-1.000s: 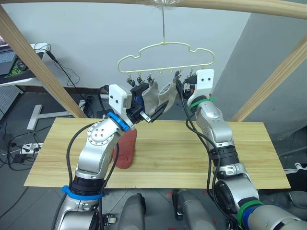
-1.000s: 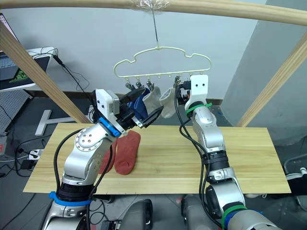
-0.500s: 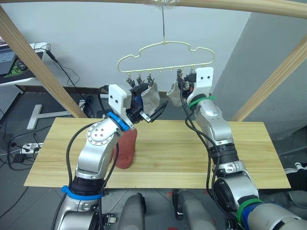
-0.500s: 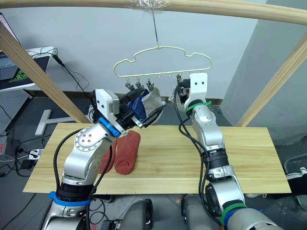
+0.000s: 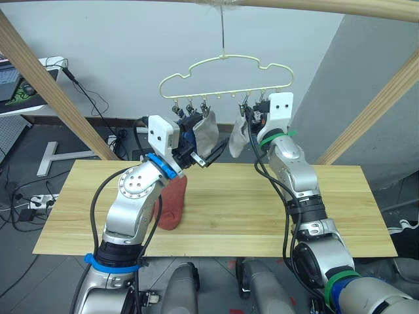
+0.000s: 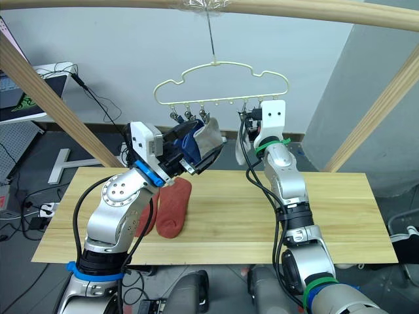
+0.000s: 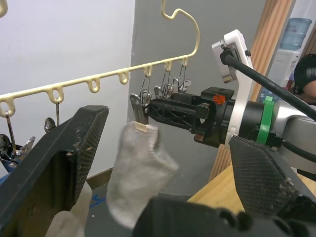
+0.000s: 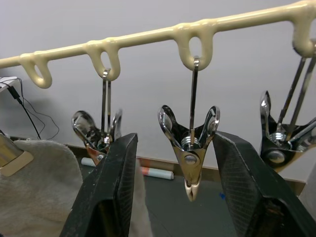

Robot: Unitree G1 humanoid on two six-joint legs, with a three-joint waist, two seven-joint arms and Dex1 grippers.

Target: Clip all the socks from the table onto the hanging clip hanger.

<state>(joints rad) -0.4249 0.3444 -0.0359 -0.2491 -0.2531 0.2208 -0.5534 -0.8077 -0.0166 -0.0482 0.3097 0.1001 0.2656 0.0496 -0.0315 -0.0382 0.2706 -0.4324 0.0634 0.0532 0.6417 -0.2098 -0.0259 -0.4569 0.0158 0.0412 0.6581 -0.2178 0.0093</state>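
Pale-yellow wire clip hanger with a cloud outline (image 5: 226,80) hangs by its metal hook from the round wooden pole (image 5: 314,5) above the far edge of the long light-wood plank table (image 5: 262,209).

Left gripper (image 5: 204,156) is raised just under the left half of the bar. Its black fingers (image 7: 54,168) stand apart in the left wrist view, nothing visibly pinched between the tips, and a blue sock and a light grey sock (image 5: 205,133) sit right against it. Can't tell from here whether those two are already in clips or partly resting on the gripper.

Right gripper (image 8: 174,190) is up at the bar's right half, jaws spread, holding nothing. An empty shiny metal clip (image 8: 189,143) hangs between its fingers. Reads as positioned to squeeze that clip open for the next sock.

Second light grey sock (image 5: 238,137) hangs free from a clip right of centre, pinched at its cuff, toe down. Judged done.

On the table: one rust-red ankle sock (image 6: 173,207) lies flat on the near-left part, a second rust-red one just left of it, mostly hidden behind the left arm. Both not yet hung.

Sixth sock, the other blue one: can't pick it out.
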